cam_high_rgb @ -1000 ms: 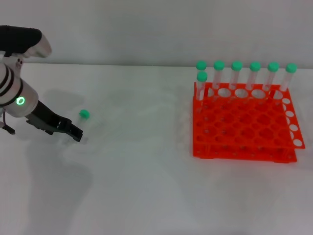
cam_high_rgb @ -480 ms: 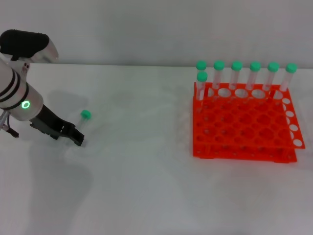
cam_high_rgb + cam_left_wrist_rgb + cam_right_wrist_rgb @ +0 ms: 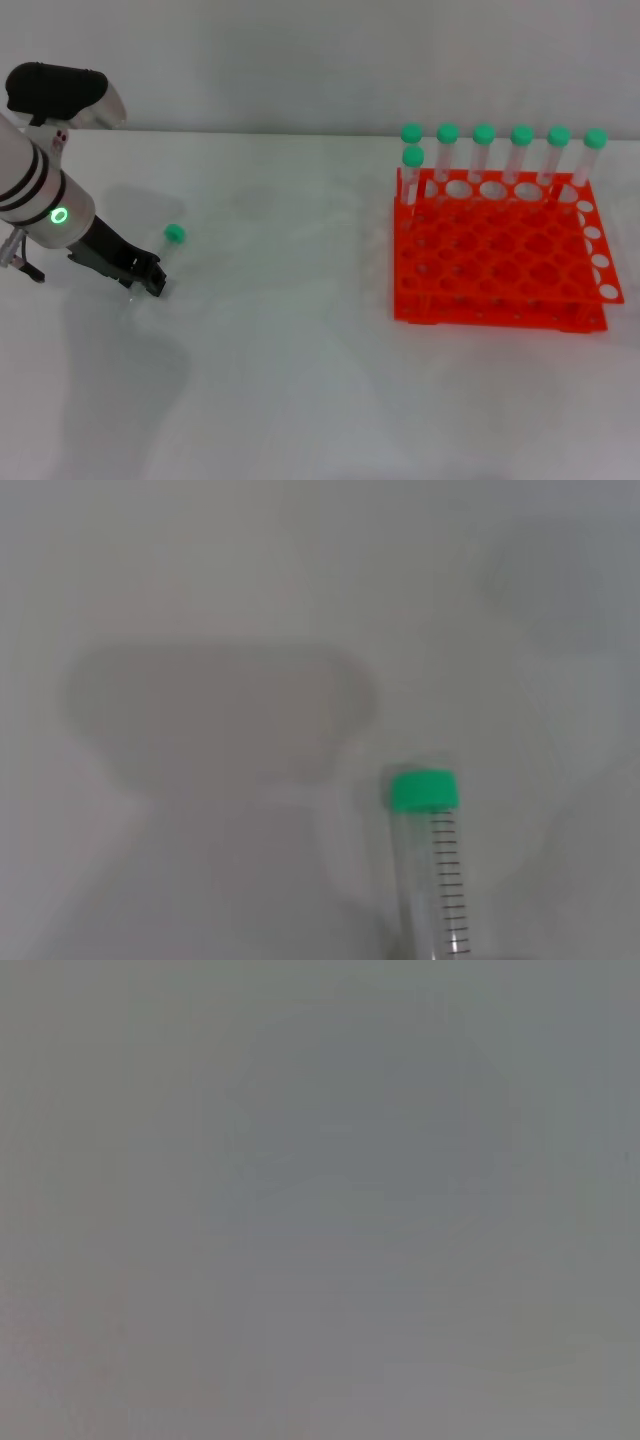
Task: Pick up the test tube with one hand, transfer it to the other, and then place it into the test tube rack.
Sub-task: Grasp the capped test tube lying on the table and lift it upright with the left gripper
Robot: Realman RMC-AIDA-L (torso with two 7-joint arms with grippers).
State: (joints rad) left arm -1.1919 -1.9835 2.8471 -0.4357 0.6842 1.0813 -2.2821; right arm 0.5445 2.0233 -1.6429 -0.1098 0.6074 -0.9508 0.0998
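The test tube (image 3: 172, 240) lies on the white table at the left, its green cap pointing away from me and its clear body hard to see. My left gripper (image 3: 150, 281), on the arm with the green ring, is low over the table at the tube's bottom end. In the left wrist view the tube (image 3: 432, 860) lies flat, cap farthest from the camera. The orange-red rack (image 3: 500, 250) stands at the right, far from the gripper. My right gripper is out of view; its wrist view shows only plain grey.
Several green-capped tubes (image 3: 484, 150) stand upright in the rack's back row, with one more (image 3: 413, 172) at the left just in front of that row. The table's back edge meets a pale wall.
My left arm has shifted a little to the right and tilted more steeply, with the gripper staying at the tube's lower end. The tube's cap has hardly moved.
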